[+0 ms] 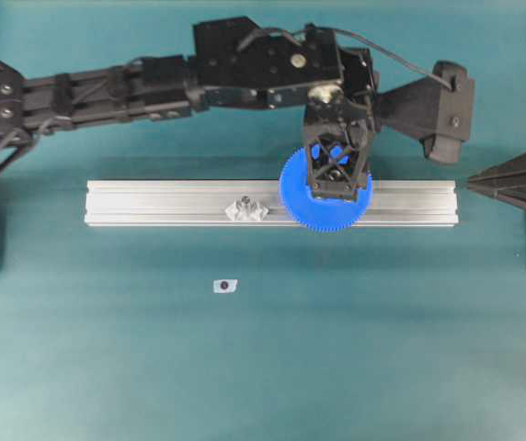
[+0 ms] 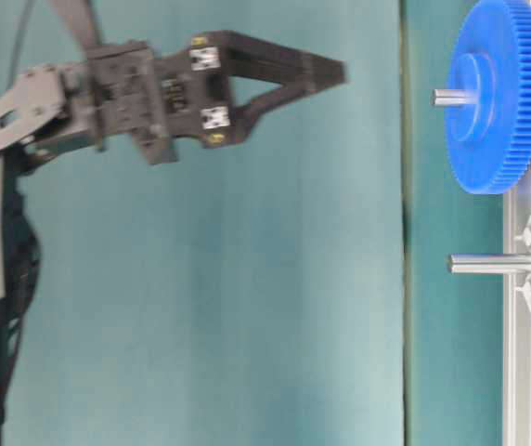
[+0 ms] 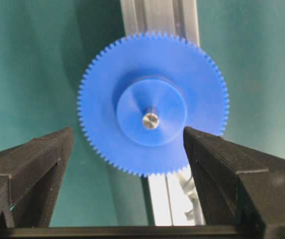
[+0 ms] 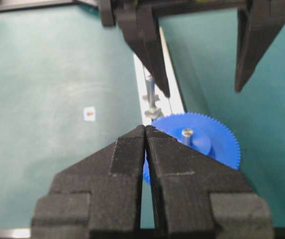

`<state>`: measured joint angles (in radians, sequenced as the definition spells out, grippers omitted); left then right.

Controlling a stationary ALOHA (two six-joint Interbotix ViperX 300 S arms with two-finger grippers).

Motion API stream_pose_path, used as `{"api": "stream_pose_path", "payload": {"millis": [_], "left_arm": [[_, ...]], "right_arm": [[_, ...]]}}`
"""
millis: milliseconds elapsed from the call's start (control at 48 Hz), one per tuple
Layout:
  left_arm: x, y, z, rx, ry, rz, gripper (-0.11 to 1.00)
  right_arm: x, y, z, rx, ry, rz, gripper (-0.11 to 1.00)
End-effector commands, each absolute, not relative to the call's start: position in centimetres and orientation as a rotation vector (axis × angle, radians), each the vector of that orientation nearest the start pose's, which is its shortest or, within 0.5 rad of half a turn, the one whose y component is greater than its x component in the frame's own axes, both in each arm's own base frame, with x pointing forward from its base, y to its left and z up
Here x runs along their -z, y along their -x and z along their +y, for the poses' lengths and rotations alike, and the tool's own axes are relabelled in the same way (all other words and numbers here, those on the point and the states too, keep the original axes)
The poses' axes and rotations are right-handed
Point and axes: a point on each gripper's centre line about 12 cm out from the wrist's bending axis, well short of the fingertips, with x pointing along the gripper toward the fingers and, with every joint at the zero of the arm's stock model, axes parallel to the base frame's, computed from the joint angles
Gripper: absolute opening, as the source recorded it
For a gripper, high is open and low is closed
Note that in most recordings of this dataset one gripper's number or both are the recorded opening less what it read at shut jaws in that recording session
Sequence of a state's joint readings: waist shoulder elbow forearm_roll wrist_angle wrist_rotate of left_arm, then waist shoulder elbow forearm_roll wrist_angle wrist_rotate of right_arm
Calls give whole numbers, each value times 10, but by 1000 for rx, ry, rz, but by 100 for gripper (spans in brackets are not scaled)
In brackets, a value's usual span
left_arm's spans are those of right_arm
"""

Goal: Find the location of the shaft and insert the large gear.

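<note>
The large gear [image 1: 327, 217], blue with fine teeth, lies flat on the aluminium rail. It is threaded onto the shaft [image 3: 150, 120], whose metal tip pokes up through the hub [image 2: 446, 97]. My left gripper [image 1: 335, 176] hangs straight above the gear [image 3: 167, 107], open, with a finger on either side and nothing between them. From the side it [image 2: 335, 71] stands well clear of the gear [image 2: 498, 102]. My right gripper [image 4: 145, 128] is shut on nothing, high beside the rail's right end [image 1: 473, 184], pointing at the gear [image 4: 212, 142].
The rail [image 1: 153, 202] runs left to right across the teal table. A second, bare pin [image 1: 246, 209] with clear mounts stands on it to the left of the gear [image 2: 488, 264]. A small white tag [image 1: 225, 286] lies in front of the rail.
</note>
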<state>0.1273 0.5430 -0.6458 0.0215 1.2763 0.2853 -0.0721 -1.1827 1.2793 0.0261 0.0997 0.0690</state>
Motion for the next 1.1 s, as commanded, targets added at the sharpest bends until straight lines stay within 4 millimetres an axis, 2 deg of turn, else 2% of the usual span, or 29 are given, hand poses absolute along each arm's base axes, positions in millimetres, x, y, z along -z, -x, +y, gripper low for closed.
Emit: {"api": "stream_pose_path", "payload": {"millis": [0,250,417,646,771,1084], "left_arm": [[-315,-534,70,22,-208,1082,86],[-317,-516,64,-4,-180,994,86],[-325,-495,60,-20,-184,892,86],[-317,-468,49,-23,-161,854,86],[-313,-462,47,-31,-138,852,86],[-322,-450,46,-47,-126,746,86]], "right_arm": [[-248,-160,-12,82,-111,183,6],[-249,-161,-12,82,-111,180,6],[-249,-160,-12,82,-111,182,6],[-249,-160,-12,82,-111,182,6],[-250,-161,-12,82,-112,178,6],[-250,-161,-12,82,-112,178,6]]}}
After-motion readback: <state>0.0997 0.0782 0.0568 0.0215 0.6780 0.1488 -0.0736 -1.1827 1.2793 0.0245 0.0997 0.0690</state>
